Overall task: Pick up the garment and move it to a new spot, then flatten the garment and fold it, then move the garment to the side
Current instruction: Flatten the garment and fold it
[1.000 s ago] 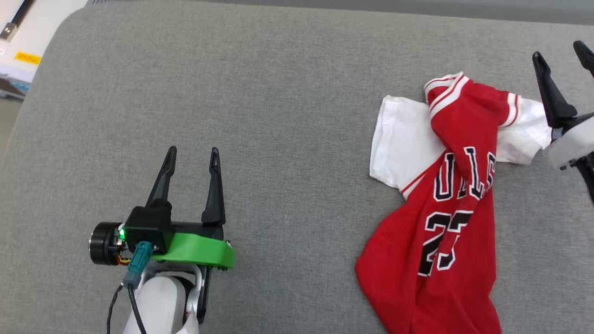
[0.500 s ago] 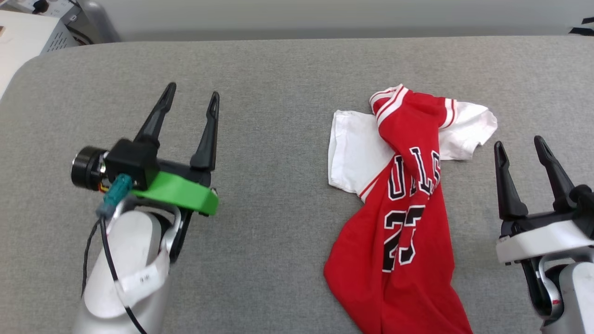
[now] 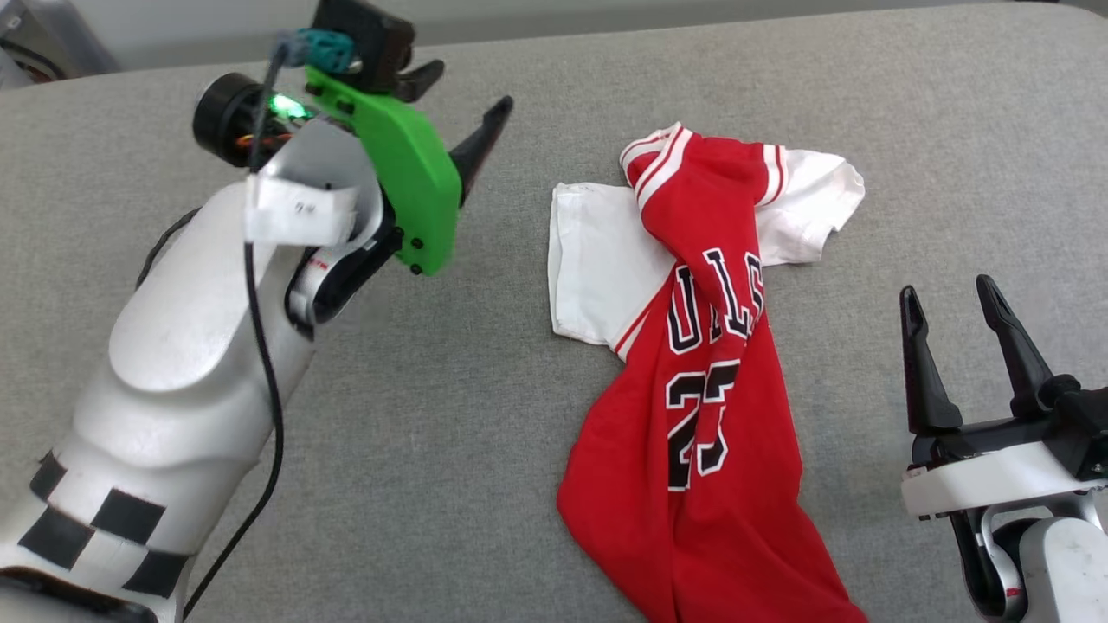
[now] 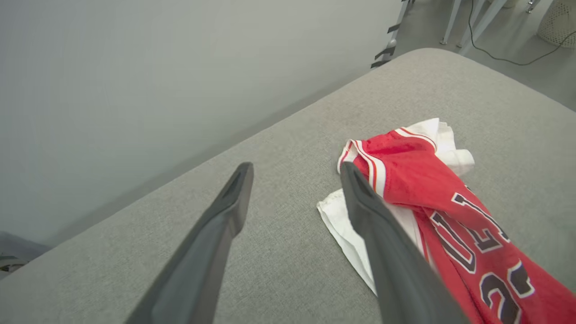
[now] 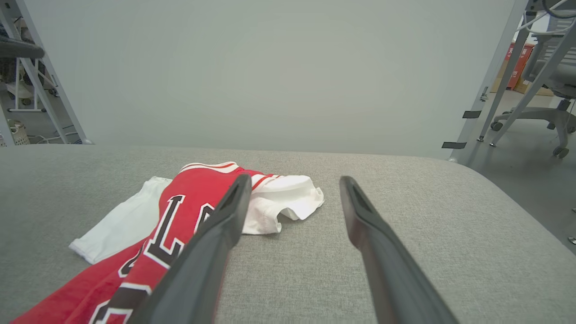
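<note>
You've got one garment (image 3: 710,363) on the grey fabric tabletop (image 3: 485,433), centre-right in the head view. It's a red jersey, crumpled and twisted, not flat. The long axis runs far-to-near with a slight slant. The striped collar is at the far end, and the hem comes toward the robot and runs off the bottom edge. Two white sleeves show, one on each side of the collar end. The black lettering and two digits on the front are creased by a fold.

There are two grippers with two fingers each. The left gripper (image 3: 474,84) is left of the collar end and aimed toward it, fingers spread wide and empty, with bare tabletop between it and the near sleeve. The right gripper (image 3: 946,285) is right of the jersey's mid-body and well apart from it, fingers pointing away from the robot, also wide and empty.
</note>
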Motion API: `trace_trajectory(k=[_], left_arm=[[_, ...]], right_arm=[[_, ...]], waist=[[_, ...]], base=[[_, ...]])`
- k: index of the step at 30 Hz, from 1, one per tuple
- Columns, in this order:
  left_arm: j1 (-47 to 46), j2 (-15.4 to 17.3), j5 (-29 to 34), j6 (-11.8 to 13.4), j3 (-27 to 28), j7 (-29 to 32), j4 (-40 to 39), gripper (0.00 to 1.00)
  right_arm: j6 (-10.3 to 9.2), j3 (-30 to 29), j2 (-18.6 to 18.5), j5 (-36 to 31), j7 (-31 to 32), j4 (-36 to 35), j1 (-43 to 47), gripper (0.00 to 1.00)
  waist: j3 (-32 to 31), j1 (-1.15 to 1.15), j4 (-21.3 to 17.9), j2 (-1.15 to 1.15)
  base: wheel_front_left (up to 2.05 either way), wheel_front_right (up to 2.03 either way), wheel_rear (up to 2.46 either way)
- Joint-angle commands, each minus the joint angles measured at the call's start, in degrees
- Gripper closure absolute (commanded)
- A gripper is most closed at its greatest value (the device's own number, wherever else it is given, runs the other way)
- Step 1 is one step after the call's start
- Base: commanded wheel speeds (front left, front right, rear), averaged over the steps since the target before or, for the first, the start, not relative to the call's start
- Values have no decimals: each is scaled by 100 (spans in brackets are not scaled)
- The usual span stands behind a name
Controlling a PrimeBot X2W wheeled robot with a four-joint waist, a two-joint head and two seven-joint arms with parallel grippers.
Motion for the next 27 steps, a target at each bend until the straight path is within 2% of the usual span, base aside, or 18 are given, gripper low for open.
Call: trace_trajectory(k=[1,6,12,19,27], left_arm=[[-211,2,-253,-15,-196,307,61,0],[-1028,61,-869,-16,-1042,1475,422,0],[-1769,-50,-1255,-16,-1806,2127,996,0],[-2322,-86,-1333,-16,-2807,2339,1622,0],[-2391,-93,-1598,-16,-3784,2372,1990,0]], right_arm=[[-3,21,28,-20,-31,-30,-87,0],[-3,150,80,-21,-32,-17,-308,0],[-3,258,135,-2,-33,10,-575,0],[-3,368,232,22,-33,5,-860,0],[-3,375,306,23,-33,41,-1003,0]], waist=[[245,0,-197,0],[572,0,-396,0],[985,0,-642,0],[1393,0,-880,0],[1566,0,-958,0]], base=[[0,0,0],[0,0,0],[0,0,0],[0,0,0],[0,0,0]])
